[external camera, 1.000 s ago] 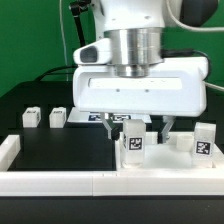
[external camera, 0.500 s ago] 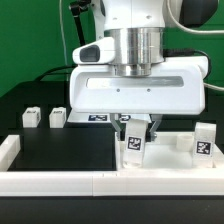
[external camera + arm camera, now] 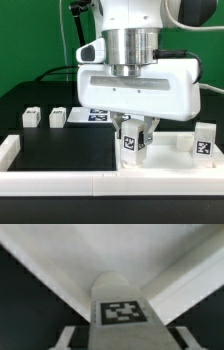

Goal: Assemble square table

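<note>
My gripper (image 3: 134, 138) is lowered over the white square panel (image 3: 172, 152) at the exterior view's right. Its fingers (image 3: 148, 133) are closed against both sides of an upright white leg (image 3: 132, 143) with a black-and-white tag, standing on the panel. In the wrist view the same leg (image 3: 122, 308) fills the gap between my fingertips (image 3: 76, 336), with the panel's raised rim (image 3: 70, 263) running in a V behind it. Another leg (image 3: 203, 141) stands at the panel's right edge. Two more legs (image 3: 30, 117) (image 3: 57, 117) lie on the black table at the left.
The marker board (image 3: 97, 115) lies behind my gripper. A long low white border rail (image 3: 60, 181) runs along the front, and another (image 3: 8, 150) along the left. The gripper body hides part of the marker board.
My gripper has stayed down over the leg, and its fingers have moved inward from wide apart to press against the leg's sides. The other legs have not moved.
</note>
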